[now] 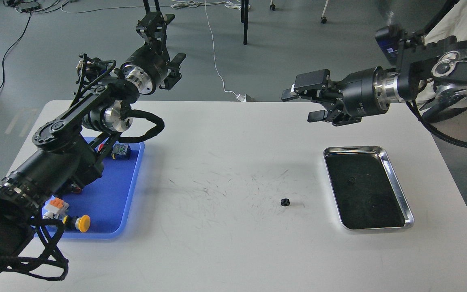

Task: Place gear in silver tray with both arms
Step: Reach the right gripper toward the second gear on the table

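The gear [285,202] is small and black and lies on the white table, a little left of the silver tray [355,148]. The tray stands at the right and holds a tiny dark speck in its dark bottom. My left gripper [172,38] is open and empty, raised high beyond the table's back left edge, far from the gear. My right gripper [301,99] is open and empty. It points left in the air above the table's back edge, behind the tray and well above the gear.
A blue plastic tray [108,194] with several push buttons and switches stands at the left, partly hidden by my left arm. Table and chair legs and cables are on the floor behind the table. Pen scratches mark the table's middle.
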`<move>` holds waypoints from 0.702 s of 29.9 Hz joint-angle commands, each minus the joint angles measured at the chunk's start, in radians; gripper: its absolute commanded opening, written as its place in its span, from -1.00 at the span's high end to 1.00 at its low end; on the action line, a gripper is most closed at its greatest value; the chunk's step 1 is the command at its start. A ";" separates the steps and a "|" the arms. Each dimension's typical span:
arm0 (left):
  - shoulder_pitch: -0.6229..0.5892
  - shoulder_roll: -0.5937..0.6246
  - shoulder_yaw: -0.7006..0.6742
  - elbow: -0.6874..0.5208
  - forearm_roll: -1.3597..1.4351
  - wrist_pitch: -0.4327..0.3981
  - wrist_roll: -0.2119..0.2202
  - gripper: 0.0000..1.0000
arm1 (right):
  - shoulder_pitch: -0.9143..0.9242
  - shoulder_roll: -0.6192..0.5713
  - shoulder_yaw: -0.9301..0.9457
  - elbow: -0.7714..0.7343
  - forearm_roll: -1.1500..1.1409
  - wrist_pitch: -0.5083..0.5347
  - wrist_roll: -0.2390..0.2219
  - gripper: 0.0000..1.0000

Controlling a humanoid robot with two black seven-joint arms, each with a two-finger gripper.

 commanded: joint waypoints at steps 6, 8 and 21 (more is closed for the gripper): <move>0.018 0.026 0.001 0.133 -0.060 -0.134 -0.015 -0.95 | 0.036 0.284 -0.181 0.039 -0.064 0.000 -0.005 -0.97; 0.018 0.035 0.003 0.134 -0.058 -0.142 -0.018 -0.95 | 0.030 0.322 -0.214 0.044 -0.063 0.000 -0.016 -0.96; 0.022 0.055 0.004 0.134 -0.061 -0.137 -0.084 -0.95 | -0.064 0.517 -0.315 -0.036 -0.052 0.000 -0.025 -0.96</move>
